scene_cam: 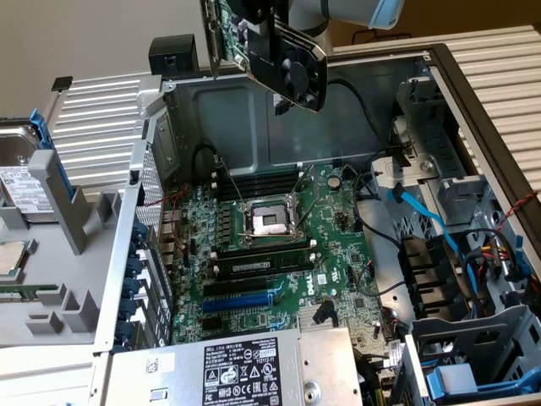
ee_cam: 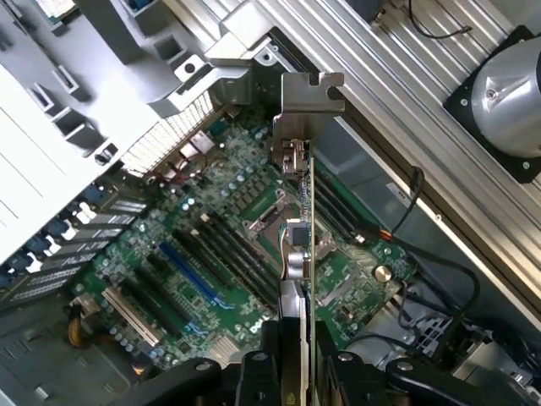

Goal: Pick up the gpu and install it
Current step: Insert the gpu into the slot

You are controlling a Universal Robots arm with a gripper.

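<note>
Holding the gpu [scene_cam: 272, 46] aloft: the tool [ee_cam: 300, 368] is pinching the card near the middle of its length, fingers pressed against both faces.

- Position: gpu at upper centre of the exterior frame, above the back wall of the open case [scene_cam: 127, 254] and well apart from the motherboard [scene_cam: 338, 254] in mid-frame.
- Attitude: tilted. The silver bracket [scene_cam: 211, 46] is on the exterior view's left and the black shroud [scene_cam: 296, 63] faces the exterior view's right.
- Wrist view: card seen edge-on, with its long axis running straight out from the tool to the bracket at the far end.
- Key relation: the blue slot [scene_cam: 241, 300] sits at lower centre of the exterior frame, below the card. In the wrist view the slots slant across the card's edge, so by my reading card and slot are not lined up yet.
</note>
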